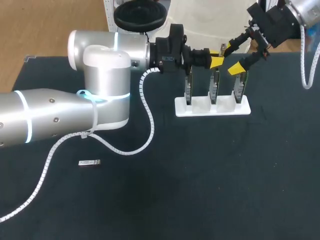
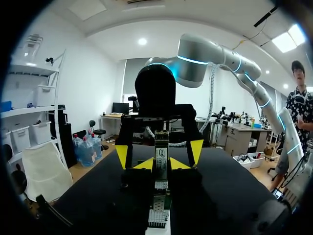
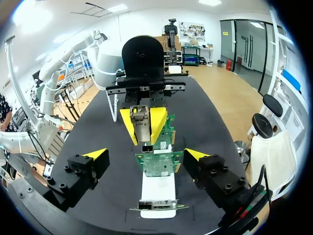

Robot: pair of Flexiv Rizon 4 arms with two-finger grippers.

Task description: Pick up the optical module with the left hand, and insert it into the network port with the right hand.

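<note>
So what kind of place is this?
Most likely a robotics test bench: a black table, network cards standing in a white rack, and an optical module held in the left gripper.

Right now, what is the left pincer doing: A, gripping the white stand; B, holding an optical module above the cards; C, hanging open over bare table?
B: in the right wrist view the left pincer clamps the optical module between its yellow tips from both sides, just above the green cards.
</note>
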